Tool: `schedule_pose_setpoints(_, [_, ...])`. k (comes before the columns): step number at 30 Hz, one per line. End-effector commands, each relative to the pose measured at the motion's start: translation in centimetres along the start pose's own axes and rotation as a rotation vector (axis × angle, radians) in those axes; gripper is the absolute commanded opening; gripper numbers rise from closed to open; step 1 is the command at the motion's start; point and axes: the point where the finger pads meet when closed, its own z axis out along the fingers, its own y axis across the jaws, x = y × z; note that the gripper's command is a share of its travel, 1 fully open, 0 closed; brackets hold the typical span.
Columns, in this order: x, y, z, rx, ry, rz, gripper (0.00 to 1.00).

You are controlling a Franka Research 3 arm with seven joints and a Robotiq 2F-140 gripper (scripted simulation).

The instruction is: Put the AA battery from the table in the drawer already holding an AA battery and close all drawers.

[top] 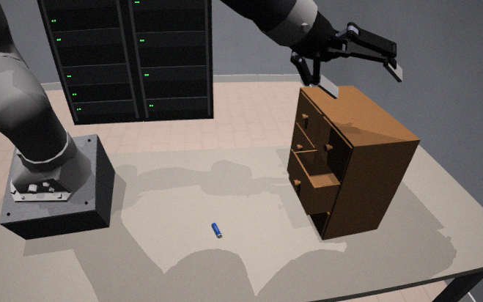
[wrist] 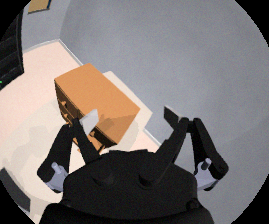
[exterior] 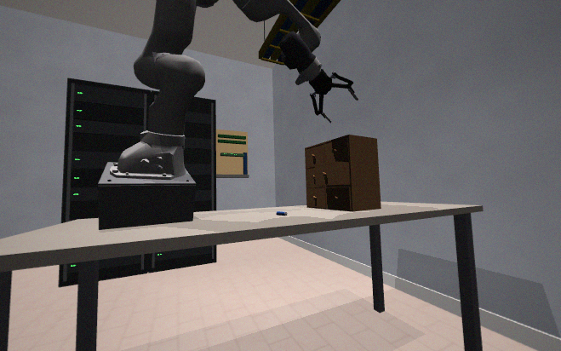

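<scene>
The blue AA battery [top: 215, 229] [exterior: 281, 213] lies on its side on the table, between the robot's base and the chest; I cannot make it out in the wrist view. The brown chest [top: 370, 187] [exterior: 365, 174] [wrist: 100, 92] stands upright, with two columns of three drawers. The middle drawer [top: 322, 199] [exterior: 339, 174] of the column nearer the top camera is pulled part way out. No battery shows in the visible part of its inside. The other drawers look pushed in. My gripper [top: 365, 81] [exterior: 341, 108] [wrist: 130, 113] is open and empty, tilted, above the chest.
The robot's base block [top: 102, 187] [exterior: 145, 204] stands at the other end of the table [top: 182, 210] [exterior: 230, 233]. A wall [top: 460, 93] [exterior: 448, 108] rises behind the chest. A dark server rack [top: 175, 86] [exterior: 107, 130] stands beyond the table.
</scene>
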Motion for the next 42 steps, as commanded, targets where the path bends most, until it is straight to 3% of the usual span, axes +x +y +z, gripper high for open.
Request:
schedule_pose_setpoints(1, [0.6, 0.3, 0.0, 0.002, 0.018, -0.011, 1.0])
schedule_pose_setpoints(16, [0.6, 0.3, 0.0, 0.002, 0.018, -0.011, 1.0])
schedule_pose_setpoints(17, [2.4, 1.0, 0.1, -0.002, 0.066, -0.061, 1.0])
schedule_pose_setpoints(42, [2.4, 1.0, 0.1, -0.002, 0.066, -0.061, 1.0])
